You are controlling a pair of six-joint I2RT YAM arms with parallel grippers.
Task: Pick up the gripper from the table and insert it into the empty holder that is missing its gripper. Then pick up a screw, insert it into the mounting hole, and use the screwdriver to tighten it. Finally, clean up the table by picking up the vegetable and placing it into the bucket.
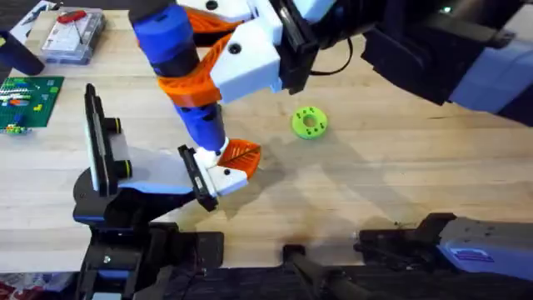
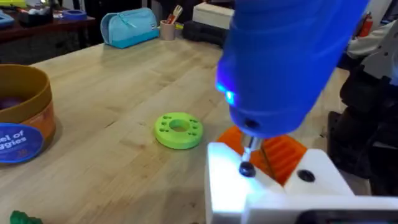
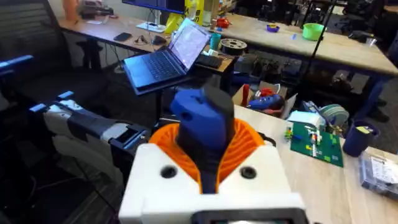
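The screwdriver (image 1: 179, 58) is standing nearly upright over the table (image 1: 375, 183), and I am seeing my right gripper (image 3: 204, 146) clamping its blue body between the orange pads. Its bit is pressing on a dark screw (image 2: 247, 169) in the white-and-orange gripper (image 1: 233, 165), which is sitting against the holder (image 1: 196, 177) at 9 o'clock. A lime-green disc (image 1: 309, 122) is lying at 2 o'clock, well apart. From the left wrist I am seeing the bucket (image 2: 25, 124) standing farther off, the vegetable (image 2: 18, 218) lying near it.

The bucket (image 2: 22, 118) bears partly cut lettering, "el of" and "ggies".
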